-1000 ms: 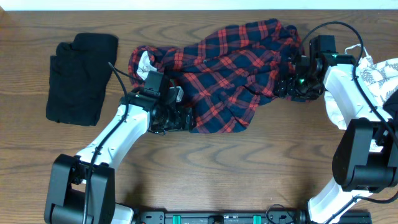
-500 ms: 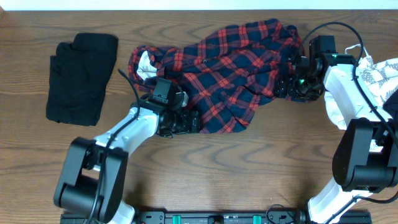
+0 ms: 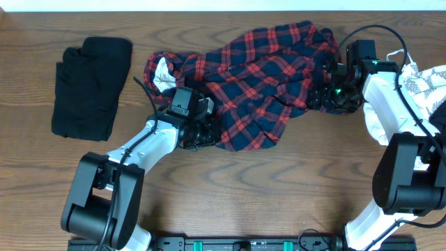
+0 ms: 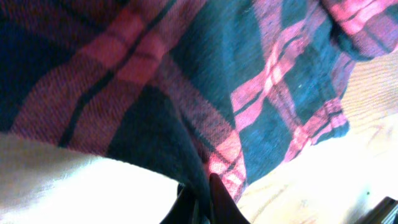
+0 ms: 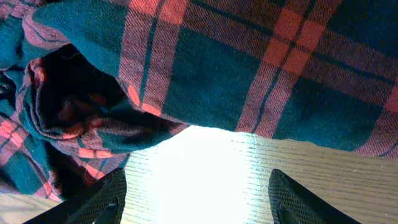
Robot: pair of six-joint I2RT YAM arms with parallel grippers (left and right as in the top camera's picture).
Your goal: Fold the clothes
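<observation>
Pinching the near hem of the plaid shirt, your left tool seems set to lift; your right tool hovers, spread and empty.

Brown wood-grain table

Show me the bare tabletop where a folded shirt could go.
Widest bare table: the front band below the plaid shirt, between both arms. Also the front-left corner below the black garment, and a narrow strip between it and the shirt. Crowded: the right side, with the right gripper and leaf-print garment.
</observation>
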